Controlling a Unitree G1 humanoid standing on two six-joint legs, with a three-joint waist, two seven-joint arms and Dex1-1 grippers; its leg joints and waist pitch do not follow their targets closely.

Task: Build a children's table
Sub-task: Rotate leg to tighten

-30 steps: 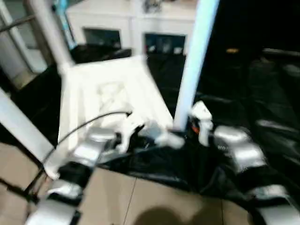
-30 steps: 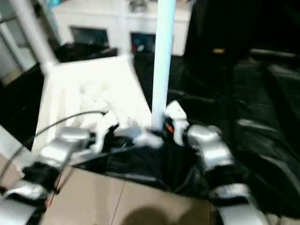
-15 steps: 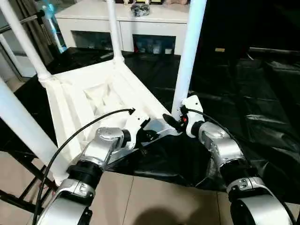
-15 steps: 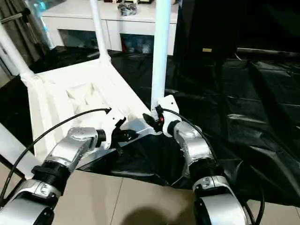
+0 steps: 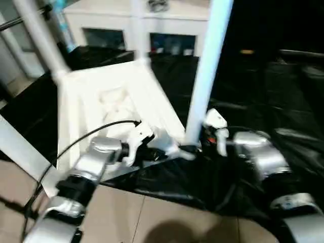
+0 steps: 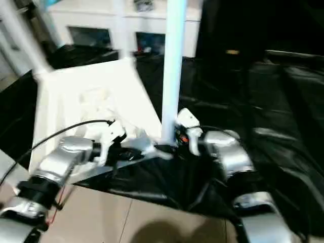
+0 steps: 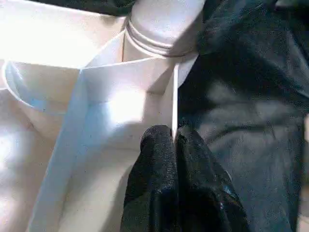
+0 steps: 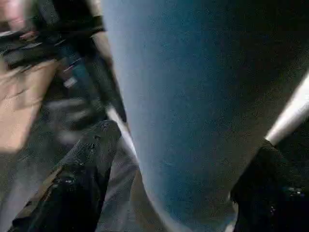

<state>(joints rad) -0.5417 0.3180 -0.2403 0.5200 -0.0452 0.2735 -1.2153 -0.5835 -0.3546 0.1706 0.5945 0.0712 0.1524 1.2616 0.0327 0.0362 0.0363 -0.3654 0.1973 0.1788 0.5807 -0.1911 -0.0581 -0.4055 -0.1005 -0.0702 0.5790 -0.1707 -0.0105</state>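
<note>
Left eye view: children's table (image 5: 109, 96) upside down, centre-left, on black sheeting (image 5: 283, 111). Left gripper (image 7: 175, 145) pinched shut on a thin rim rib; right gripper (image 8: 186, 159) spread around the leg (image 5: 205, 86). Probably light, stiff, slick plastic; best held at ribs or leg bases.

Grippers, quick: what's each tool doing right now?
Left tool: closed on a thin rib of the tabletop.
Right tool: open, fingers either side of the nearest leg.

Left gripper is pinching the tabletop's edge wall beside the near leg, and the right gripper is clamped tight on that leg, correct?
Not quite. The right gripper is open, its fingers standing either side of the leg in the right wrist view. The left gripper does pinch the tabletop wall.
</note>
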